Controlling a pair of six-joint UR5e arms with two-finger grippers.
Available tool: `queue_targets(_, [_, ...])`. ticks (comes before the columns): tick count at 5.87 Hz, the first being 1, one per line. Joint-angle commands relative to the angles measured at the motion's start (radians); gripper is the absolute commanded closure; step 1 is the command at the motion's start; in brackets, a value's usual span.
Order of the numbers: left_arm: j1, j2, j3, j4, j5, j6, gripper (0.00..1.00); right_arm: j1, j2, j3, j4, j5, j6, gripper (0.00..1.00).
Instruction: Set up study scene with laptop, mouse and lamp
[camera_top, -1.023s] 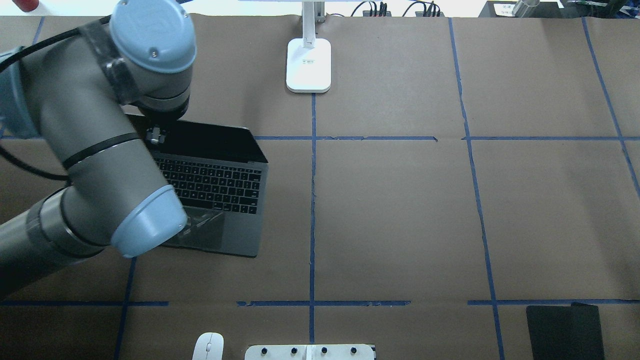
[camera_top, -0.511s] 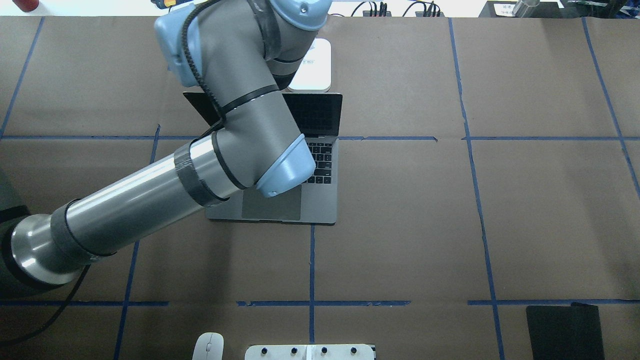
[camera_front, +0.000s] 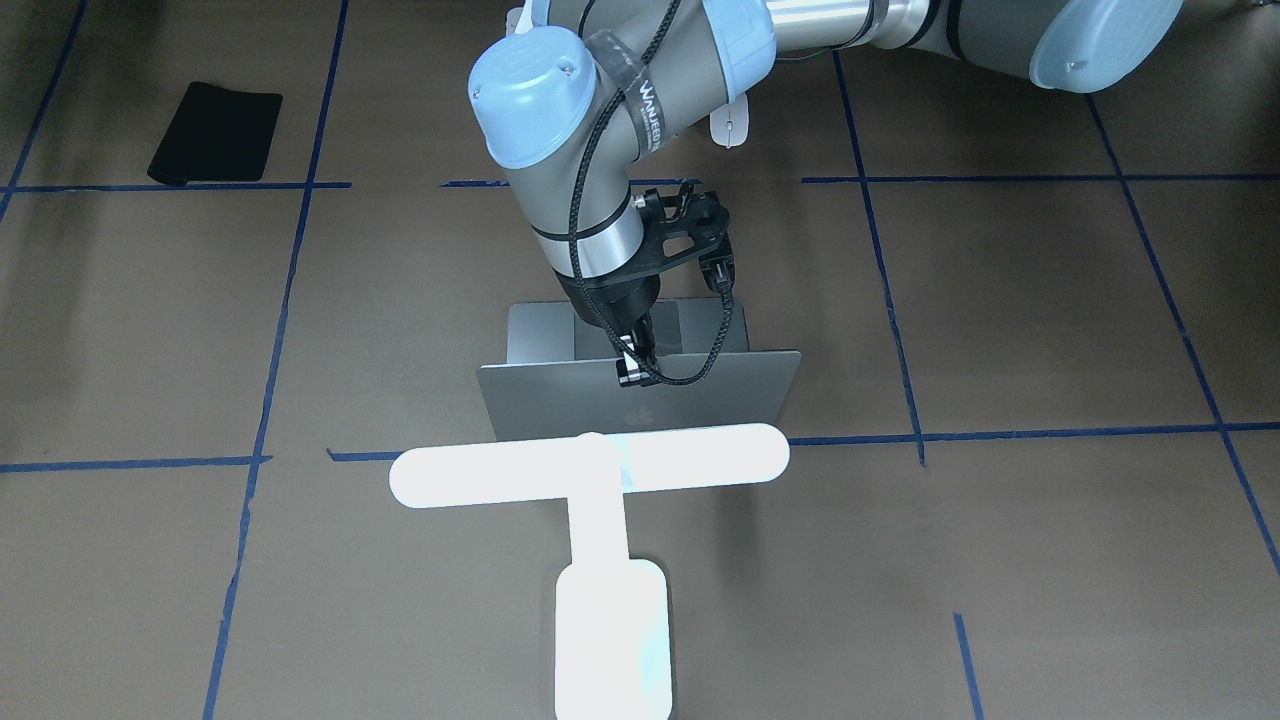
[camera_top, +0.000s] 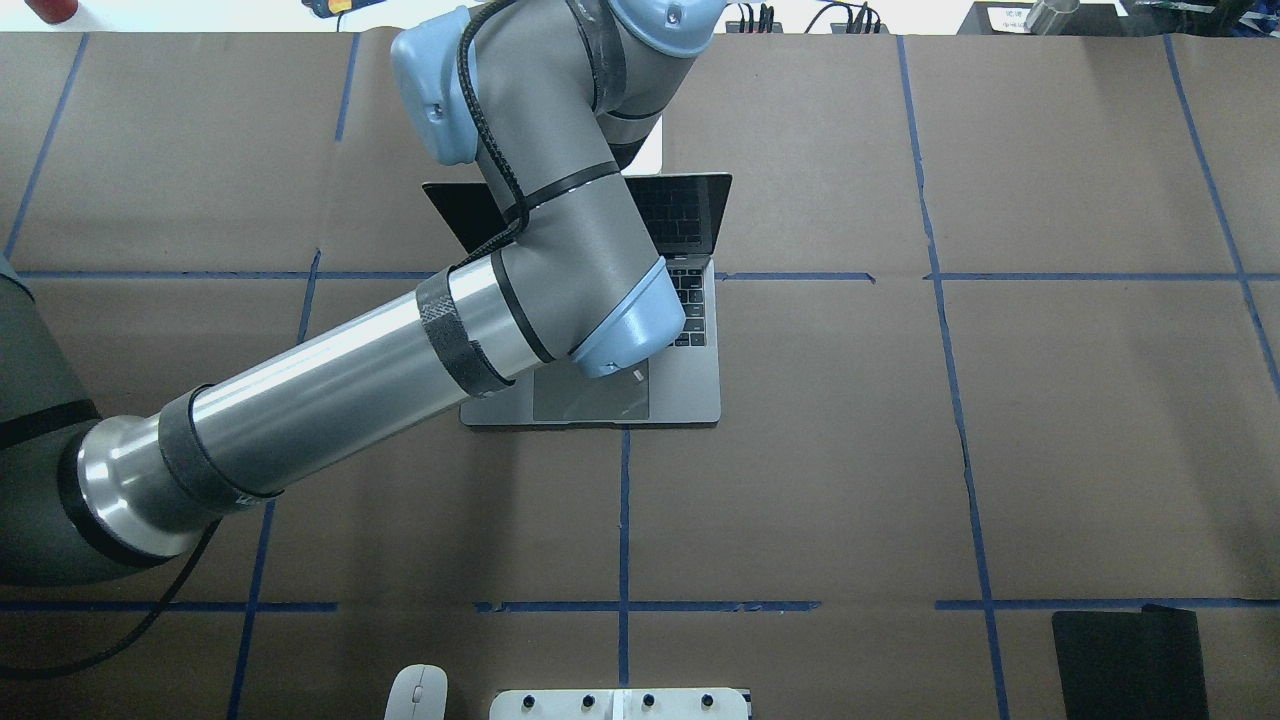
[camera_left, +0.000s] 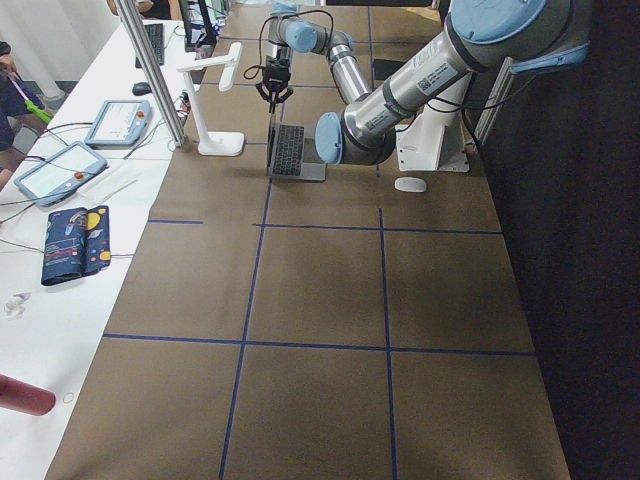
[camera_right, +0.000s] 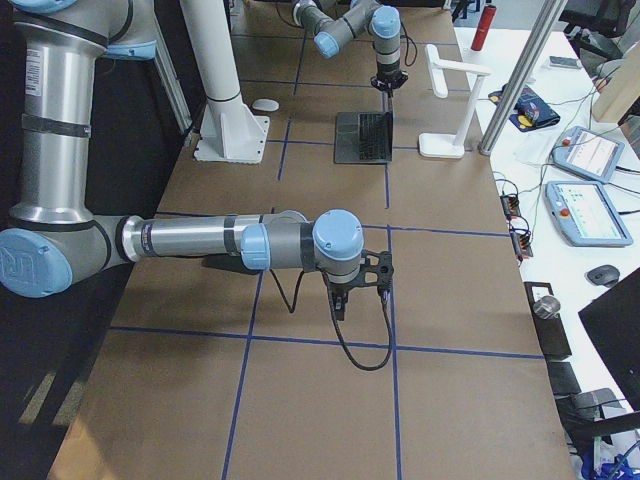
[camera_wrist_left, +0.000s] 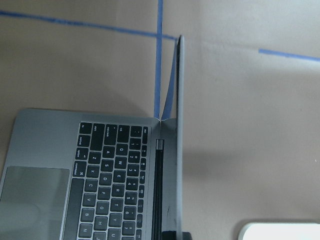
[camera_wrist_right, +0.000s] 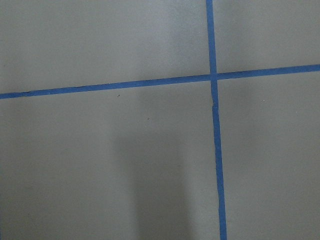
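A brown-paper-covered table (camera_top: 1000, 400) gridded with blue tape fills the scene. The robot's grey-and-blue left arm (camera_top: 350, 400) reaches across it to the far middle. There the slim silver-grey metal laptop (camera_top: 685, 395) stands open, keyboard toward the robot. Its lid is upright, just in front of the glowing white T-shaped desk lamp (camera_front: 598, 520) and not touching its base. A black rectangular mat (camera_top: 1130, 660) lies at the near right corner. The small glossy white oval mouse (camera_top: 417, 693) sits at the near edge, well apart from the laptop. The left gripper (camera_front: 632, 362) is clamped on the lid's top edge. The right gripper (camera_right: 338, 308) hangs over bare paper; its finger state cannot be told.
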Motion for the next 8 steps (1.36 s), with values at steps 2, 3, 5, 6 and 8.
queue_targets(2, [-0.001, 0.009, 0.014, -0.049, -0.002, 0.004, 0.24, -0.001, 0.003, -0.002, 0.0, 0.002, 0.002, 0.0])
queue_targets(3, [-0.002, 0.033, -0.04, -0.047, -0.003, 0.05, 0.0, -0.002, 0.006, -0.002, 0.0, 0.003, 0.002, 0.0])
queue_targets(5, [-0.005, 0.255, -0.46, 0.052, -0.047, 0.2, 0.0, -0.014, 0.008, 0.024, 0.0, 0.002, 0.038, 0.0])
queue_targets(6, [-0.002, 0.314, -0.602, 0.112, -0.051, 0.267, 0.0, -0.029, -0.015, 0.079, 0.0, -0.003, 0.096, 0.0])
queue_targets(8, [0.051, 0.456, -0.831, 0.145, -0.106, 0.456, 0.0, -0.07, -0.099, 0.174, 0.0, -0.005, 0.196, 0.0])
